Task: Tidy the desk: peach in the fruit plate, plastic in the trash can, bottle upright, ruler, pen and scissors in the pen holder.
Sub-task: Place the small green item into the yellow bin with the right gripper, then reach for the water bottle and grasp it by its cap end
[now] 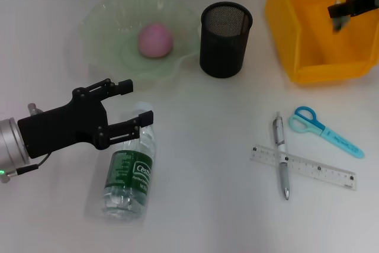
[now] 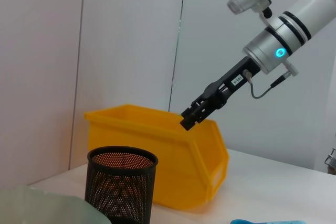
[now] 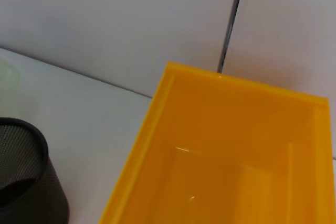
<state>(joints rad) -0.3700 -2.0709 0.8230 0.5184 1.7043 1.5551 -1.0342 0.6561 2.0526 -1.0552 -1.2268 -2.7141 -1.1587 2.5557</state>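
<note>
Meanwhile the left gripper (image 1: 122, 106) hovers with fingers spread, empty, above the cap of the bottle (image 1: 129, 172) lying flat on the worktop (image 1: 207, 217). Over the yellow bin (image 1: 320, 22), the right gripper (image 1: 341, 11) looks partly open and empty.

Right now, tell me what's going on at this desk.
The robot is partway through tidying. The peach already sits in the green fruit plate. The left gripper is open, its fingers in the air above the neck of the bottle, which lies on its side. The right gripper hangs over the yellow bin. The pen, lying across the ruler, and the scissors are on the desk, not yet in the black mesh pen holder.
</note>
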